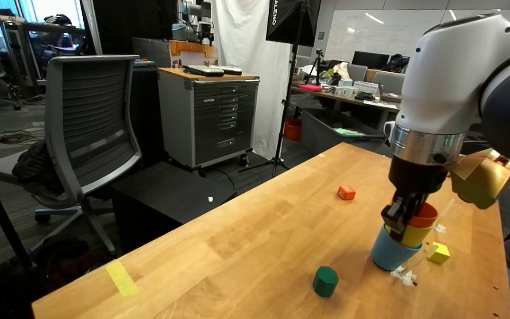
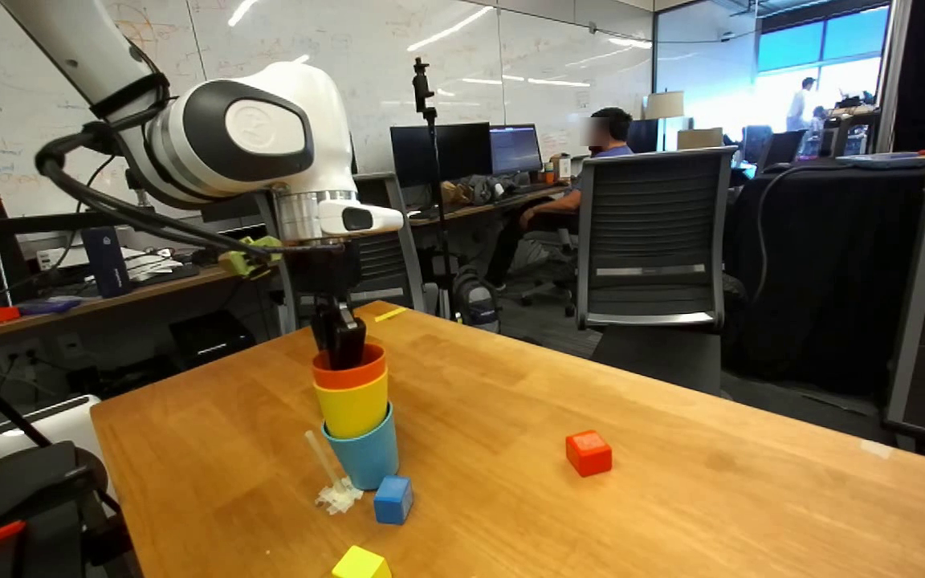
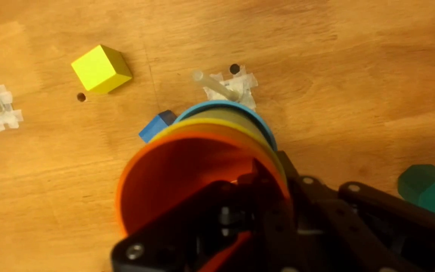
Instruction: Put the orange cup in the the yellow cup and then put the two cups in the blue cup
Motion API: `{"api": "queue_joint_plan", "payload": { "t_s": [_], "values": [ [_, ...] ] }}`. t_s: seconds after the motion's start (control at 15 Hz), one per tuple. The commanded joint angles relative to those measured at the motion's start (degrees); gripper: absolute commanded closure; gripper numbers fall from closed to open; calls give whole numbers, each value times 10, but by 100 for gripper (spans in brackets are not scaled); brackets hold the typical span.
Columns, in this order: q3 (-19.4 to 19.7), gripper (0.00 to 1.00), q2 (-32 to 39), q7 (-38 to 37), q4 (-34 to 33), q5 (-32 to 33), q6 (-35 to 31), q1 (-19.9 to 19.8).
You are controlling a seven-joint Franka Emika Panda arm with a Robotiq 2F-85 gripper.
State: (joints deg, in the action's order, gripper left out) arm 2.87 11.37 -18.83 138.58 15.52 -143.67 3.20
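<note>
you have the orange cup (image 2: 350, 377) nested in the yellow cup (image 2: 354, 408), and the pair's narrow lower end is inside the mouth of the blue cup (image 2: 372, 461), which stands base down on the table (image 2: 671, 514). all three mouths point upward. the pair's long axis leans off the vertical in both exterior views; you can't tell how much of that is true tilt. in the wrist view you look down into the orange mouth, both upper rims standing clear above the blue one. your gripper (image 3: 269, 162) is closed on the nested walls, one finger inside the orange cup, one outside the yellow. you can't see whether the yellow base touches the blue cup's floor. the blue block (image 2: 393, 501) is just beside the blue cup, the yellow block (image 3: 100, 70) near, the red block (image 2: 588, 454) and green block (image 1: 326, 282) farther off.
</note>
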Motion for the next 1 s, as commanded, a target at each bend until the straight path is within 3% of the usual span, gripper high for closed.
{"api": "queue_joint_plan", "payload": {
  "t_s": [0.0,0.27,0.33,0.4,0.93],
  "values": [
    [11,98,15,2,-3,7,-39,-3],
    [14,98,30,19,-5,-5,-73,-7],
    [15,89,31,18,-4,-2,-76,-6],
    [15,68,30,20,-4,-4,-78,-7],
    [13,8,29,51,7,-26,-94,-17]
  ]
}}
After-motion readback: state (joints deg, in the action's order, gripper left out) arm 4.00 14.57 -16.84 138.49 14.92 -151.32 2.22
